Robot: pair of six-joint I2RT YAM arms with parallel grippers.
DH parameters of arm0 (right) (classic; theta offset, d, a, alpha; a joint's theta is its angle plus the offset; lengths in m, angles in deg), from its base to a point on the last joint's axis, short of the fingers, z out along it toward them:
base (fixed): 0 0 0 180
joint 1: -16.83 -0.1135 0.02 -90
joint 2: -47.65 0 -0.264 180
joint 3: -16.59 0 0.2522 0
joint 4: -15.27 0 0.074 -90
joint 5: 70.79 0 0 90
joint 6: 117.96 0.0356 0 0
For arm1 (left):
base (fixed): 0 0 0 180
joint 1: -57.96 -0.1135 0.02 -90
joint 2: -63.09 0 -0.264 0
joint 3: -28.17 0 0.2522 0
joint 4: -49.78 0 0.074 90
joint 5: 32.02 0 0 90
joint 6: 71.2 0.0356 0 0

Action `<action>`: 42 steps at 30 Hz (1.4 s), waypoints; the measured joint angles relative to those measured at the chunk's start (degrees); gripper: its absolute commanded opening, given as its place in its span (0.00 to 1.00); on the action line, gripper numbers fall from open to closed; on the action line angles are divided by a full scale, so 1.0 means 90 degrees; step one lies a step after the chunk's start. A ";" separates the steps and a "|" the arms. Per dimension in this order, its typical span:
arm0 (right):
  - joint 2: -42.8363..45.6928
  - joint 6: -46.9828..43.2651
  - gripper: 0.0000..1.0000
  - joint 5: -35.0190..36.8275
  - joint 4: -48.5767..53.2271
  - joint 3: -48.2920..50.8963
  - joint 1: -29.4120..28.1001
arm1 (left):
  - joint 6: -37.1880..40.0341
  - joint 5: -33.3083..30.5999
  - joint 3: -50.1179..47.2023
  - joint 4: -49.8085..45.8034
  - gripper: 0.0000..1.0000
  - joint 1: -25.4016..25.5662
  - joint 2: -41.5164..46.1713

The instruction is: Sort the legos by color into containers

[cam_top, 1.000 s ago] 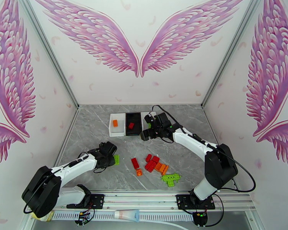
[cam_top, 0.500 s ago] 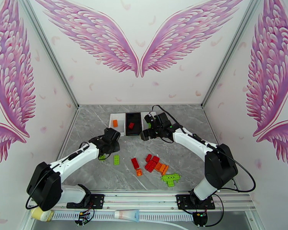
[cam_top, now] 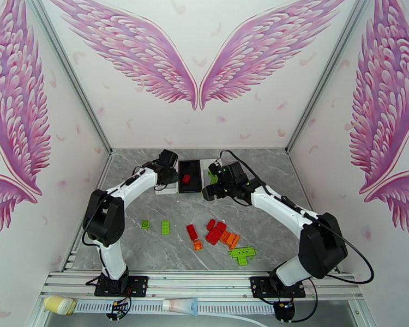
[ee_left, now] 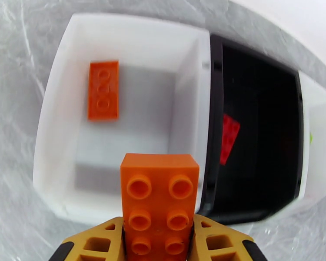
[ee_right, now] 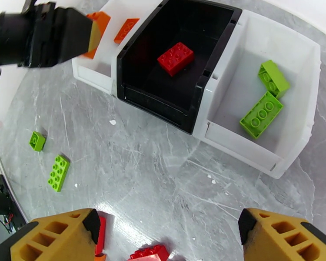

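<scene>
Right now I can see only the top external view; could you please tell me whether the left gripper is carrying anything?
Observer: Yes. In the left wrist view, the left gripper is shut on an orange brick, held over the edge of the left white tray.
Operator: Thank you. The right arm blocks my view of the right white tray; is anything in it?
Observer: In the right wrist view, two lime green bricks lie in the right white tray.
</scene>
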State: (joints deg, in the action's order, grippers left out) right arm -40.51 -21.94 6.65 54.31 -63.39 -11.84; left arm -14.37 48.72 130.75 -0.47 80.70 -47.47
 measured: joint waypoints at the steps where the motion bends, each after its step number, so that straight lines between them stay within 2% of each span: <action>1: 0.0012 -0.0002 0.89 0.0029 -0.0002 0.0005 0.0000 | 0.0056 0.0041 0.0189 -0.0022 0.34 -0.0053 -0.0163; 7: 0.0170 -0.0002 0.89 0.0151 0.0017 0.0068 0.0000 | 0.0408 0.0194 0.0792 -0.0131 0.45 -0.0289 -0.0682; 11: 0.0321 -0.0002 0.90 0.0236 0.0051 0.0146 0.0000 | 0.0573 0.0245 0.0792 -0.0136 0.56 -0.0299 -0.0665; 15: 0.0466 -0.0005 0.90 0.0304 0.0075 0.0333 0.0000 | 0.0661 0.0262 0.0367 0.0027 0.62 -0.0245 -0.0282; 20: 0.0576 -0.0070 0.90 0.0379 0.0260 0.0551 -0.0051 | 0.0952 0.0257 -0.0495 0.0214 0.77 0.0007 0.0845; 27: 0.0614 -0.0699 0.92 0.0743 0.0976 0.0561 -0.0614 | 0.1749 0.0432 -0.2242 0.0962 0.99 0.0605 0.3070; 32: 0.0561 -0.1112 0.92 0.0957 0.1501 0.0544 -0.0843 | 0.2363 0.0843 -0.3672 0.1370 0.99 0.0933 0.4597; 37: 0.0231 -0.1377 0.93 0.1161 0.1795 0.0449 -0.1064 | 0.2739 0.1171 -0.5076 0.1693 0.99 0.1562 0.6125; 42: -0.0328 -0.1489 0.94 0.1219 0.1940 0.0333 -0.1358 | 0.3007 0.1219 -0.5527 0.1795 0.99 0.1945 0.6620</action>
State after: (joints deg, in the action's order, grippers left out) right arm -43.46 -35.34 17.62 71.77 -60.39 -24.06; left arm 12.69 59.70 81.00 15.68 98.21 12.11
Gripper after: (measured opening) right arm 0.940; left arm 0.991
